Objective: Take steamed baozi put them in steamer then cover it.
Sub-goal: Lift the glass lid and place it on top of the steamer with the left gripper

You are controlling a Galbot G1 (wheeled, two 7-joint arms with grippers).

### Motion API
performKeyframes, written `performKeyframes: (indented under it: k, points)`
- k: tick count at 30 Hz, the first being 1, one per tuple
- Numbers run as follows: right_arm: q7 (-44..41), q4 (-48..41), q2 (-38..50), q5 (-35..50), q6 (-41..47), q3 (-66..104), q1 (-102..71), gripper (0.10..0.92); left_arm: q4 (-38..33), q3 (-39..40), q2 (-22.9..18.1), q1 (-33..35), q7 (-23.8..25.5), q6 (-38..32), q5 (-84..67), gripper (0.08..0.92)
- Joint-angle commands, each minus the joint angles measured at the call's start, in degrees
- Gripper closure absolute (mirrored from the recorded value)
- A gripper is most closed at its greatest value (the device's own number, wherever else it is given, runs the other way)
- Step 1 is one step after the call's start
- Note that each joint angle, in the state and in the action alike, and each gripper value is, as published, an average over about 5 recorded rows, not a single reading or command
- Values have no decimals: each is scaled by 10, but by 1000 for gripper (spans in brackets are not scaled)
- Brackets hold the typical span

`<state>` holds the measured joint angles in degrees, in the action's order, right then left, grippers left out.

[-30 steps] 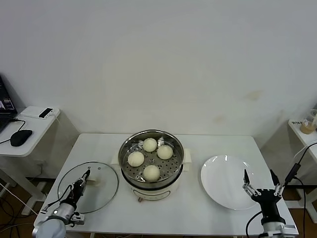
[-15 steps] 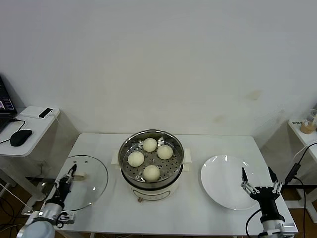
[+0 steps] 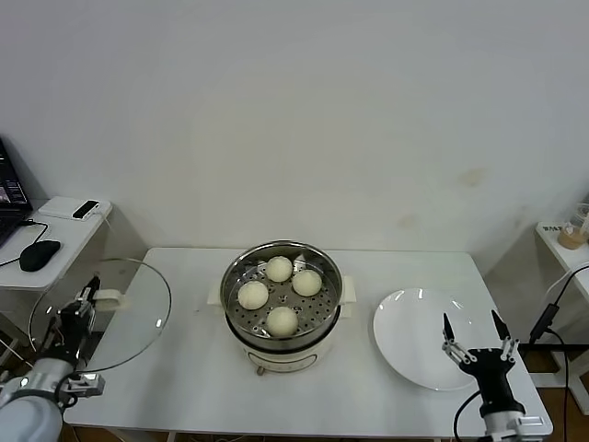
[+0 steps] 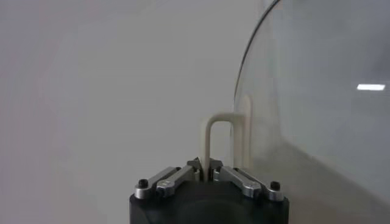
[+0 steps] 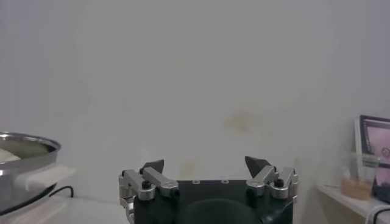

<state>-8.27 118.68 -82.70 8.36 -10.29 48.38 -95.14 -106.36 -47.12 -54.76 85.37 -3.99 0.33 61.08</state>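
Observation:
The steamer (image 3: 241, 329) stands mid-table with several steamed baozi (image 3: 282, 320) on its perforated tray, uncovered. The cover (image 3: 129, 322), a clear glass lid, hangs tilted in the air over the table's left edge. My left gripper (image 3: 90, 291) is shut on its cream handle (image 3: 108, 296). In the left wrist view the jaws (image 4: 205, 165) pinch the handle loop (image 4: 210, 140), with the glass (image 4: 317, 91) beside it. My right gripper (image 3: 472, 329) stands open and holds nothing, above the near right part of the table; its wrist view shows the spread fingers (image 5: 206, 163) and the steamer's rim (image 5: 24, 146).
A flat white plate (image 3: 409, 336) lies right of the steamer, under my right gripper. A low side table (image 3: 55, 235) at the left carries a mouse (image 3: 39, 255) and a phone (image 3: 85, 209). A shelf with a cup (image 3: 572, 235) stands at the far right.
My left gripper has lifted the cover off the table, carried it leftward and tipped it slightly. The right gripper has barely shifted.

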Motion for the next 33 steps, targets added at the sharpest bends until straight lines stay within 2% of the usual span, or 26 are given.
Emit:
performKeyframes:
  k: [1,9,14,24,29,33]
  points:
    - [-11,-1,-3,-43,-12,-8,-3,203,-155,104,45,-12,57,110,-110,850]
    - [-16,-13,-15,-74,-13,-23,5,203,-152,271,57,-120,56,179,-104,850]
    - [-15,-30,-22,-94,-8,-35,22,203,-130,352,41,-201,77,224,-95,850]
    - [-11,-52,-23,-117,0,-51,39,203,-78,455,-82,-313,161,277,60,850]
    - [-11,-55,-25,-125,2,-58,39,203,-56,476,-148,-333,201,277,148,850]
    - [-11,-57,-27,-131,2,-61,38,203,-44,486,-181,-333,222,279,181,850]
